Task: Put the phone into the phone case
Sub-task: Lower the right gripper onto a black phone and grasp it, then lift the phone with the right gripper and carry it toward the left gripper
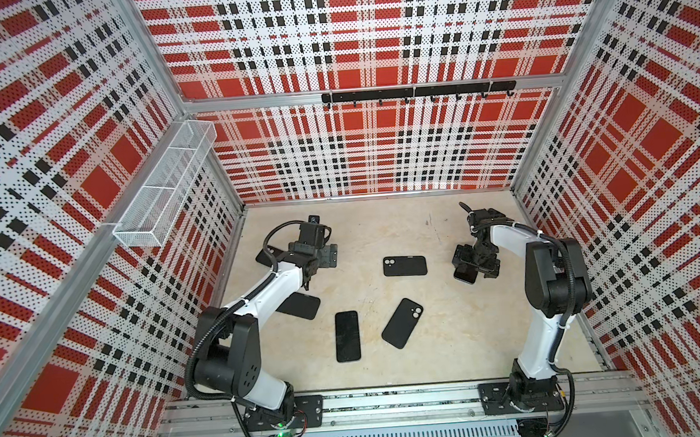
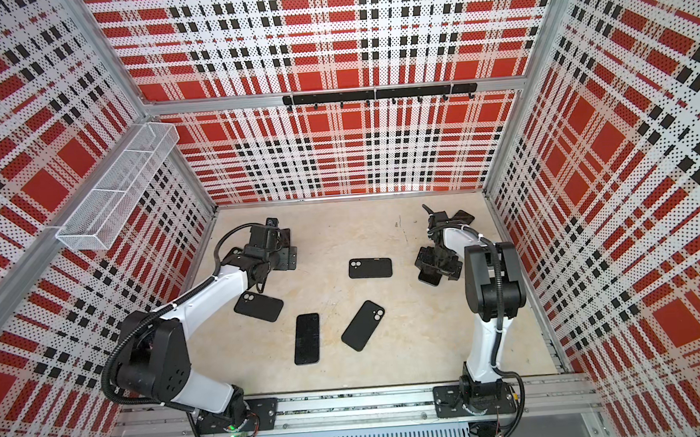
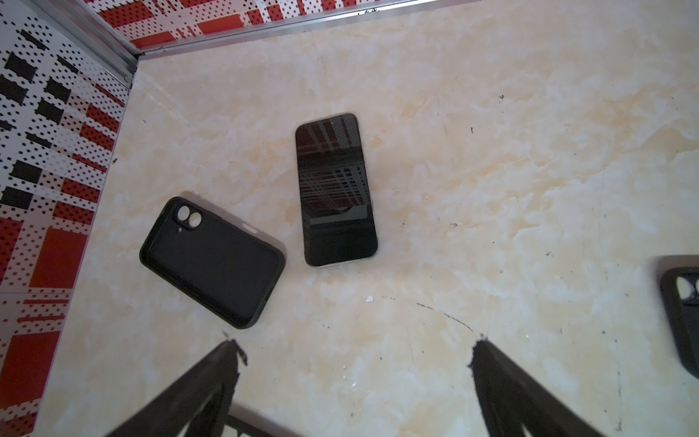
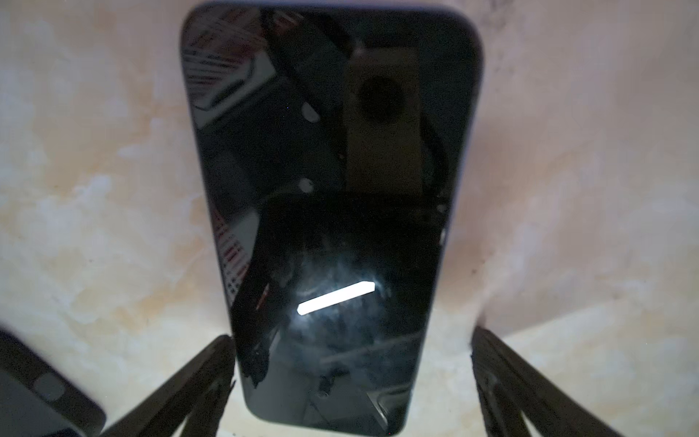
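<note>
The right fingers [image 4: 189, 386] are spread wide and grasp nothing. They straddle one end of the phone [image 4: 329, 170], which lies flat and screen-up at about 3 o'clock on the worktop [image 1: 411, 361] in a top view. To lift it well, I would centre them across its width and close low on the long edges, since the glass looks slick. The nearest case [image 1: 404, 265] lies at the phone's 9 o'clock. The left fingers [image 3: 189, 393] are likewise released, above another phone [image 3: 334, 189]. No brand, label or writing is readable.
</note>
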Controlling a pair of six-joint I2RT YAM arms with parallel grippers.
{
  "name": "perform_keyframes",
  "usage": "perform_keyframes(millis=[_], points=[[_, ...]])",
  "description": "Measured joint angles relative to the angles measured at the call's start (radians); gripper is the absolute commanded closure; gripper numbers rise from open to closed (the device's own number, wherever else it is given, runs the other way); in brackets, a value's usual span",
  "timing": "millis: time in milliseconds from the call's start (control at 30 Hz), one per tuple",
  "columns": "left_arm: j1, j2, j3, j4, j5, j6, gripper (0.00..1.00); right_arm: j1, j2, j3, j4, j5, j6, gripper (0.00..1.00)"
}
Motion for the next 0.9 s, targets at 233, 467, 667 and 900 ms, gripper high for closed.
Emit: perform_keyframes(millis=[233,467,667,900], points=[[0.0,0.0,0.0,0.0,-0.017,0.004,0.02,0.0,0.025,0.032,-0.011,0.005,-0.003,0.07],[-0.002,-0.007,0.0,0.0,-0.019,0.005,0.02,0.0,0.03,0.035,-0.012,0.003,-0.005,0.06],[-0.005,-0.01,0.0,-0.001,-0.021,0.007,0.02,0.0,0.034,0.035,-0.016,0.013,-0.006,0.15],[-0.005,-0.01,0.0,-0.001,-0.021,0.008,0.02,0.0,0.036,0.035,-0.02,0.032,-0.014,0.29]])
